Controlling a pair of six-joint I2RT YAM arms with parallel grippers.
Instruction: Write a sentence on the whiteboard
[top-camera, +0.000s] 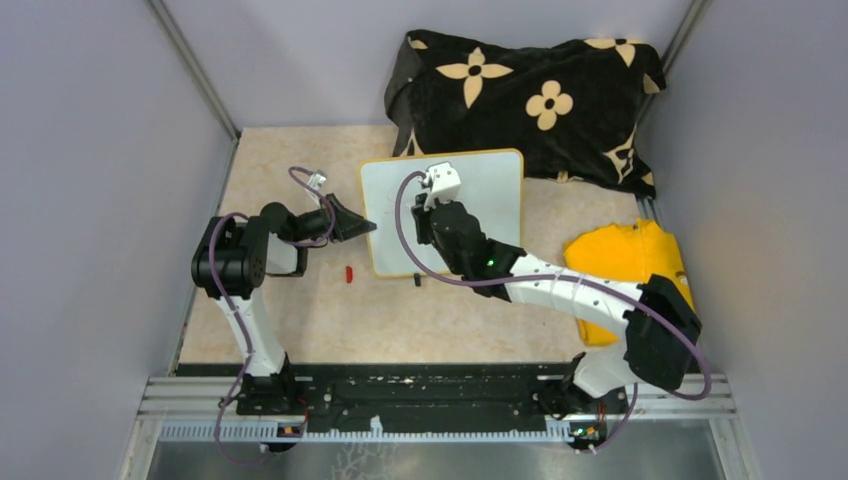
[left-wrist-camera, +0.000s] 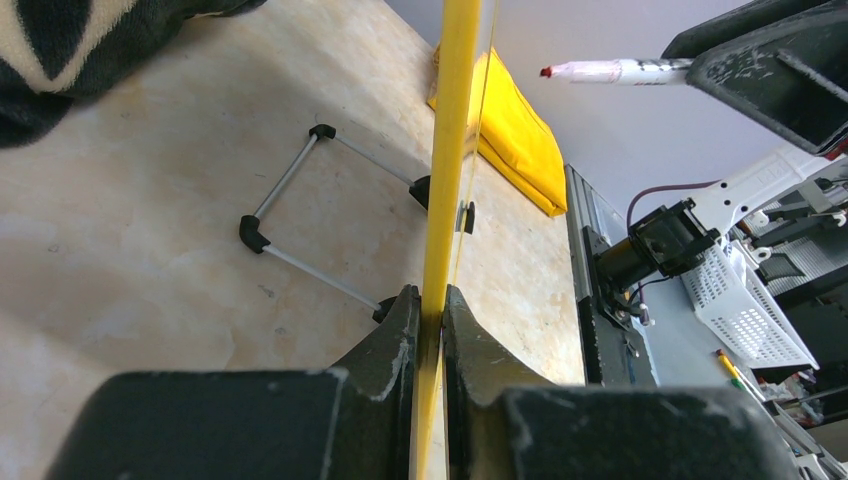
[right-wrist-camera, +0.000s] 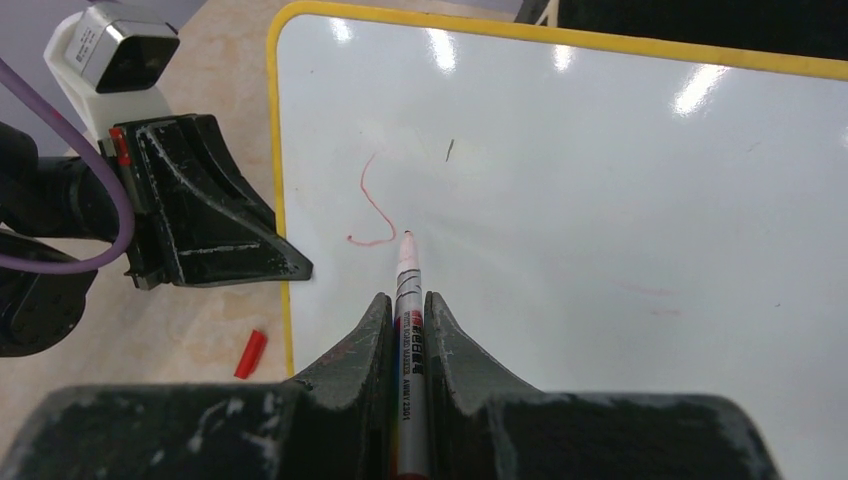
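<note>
Beige tabletop (top-camera: 300, 310): left gripper (left-wrist-camera: 431, 305) clamps the whiteboard (right-wrist-camera: 600, 200) edge, right gripper (right-wrist-camera: 408, 305) pinches a marker (right-wrist-camera: 408, 270) beside a red stroke (right-wrist-camera: 372, 210)

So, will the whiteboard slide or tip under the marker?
The whiteboard looks thin and rigid, likely light. On its wire stand it could tip or slide, so the left pincer clamping its edge probably steadies it.

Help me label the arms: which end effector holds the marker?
The right end effector: the marker sits clamped in it, pointing at the whiteboard. The left end effector pinches the whiteboard's yellow edge instead.
</note>
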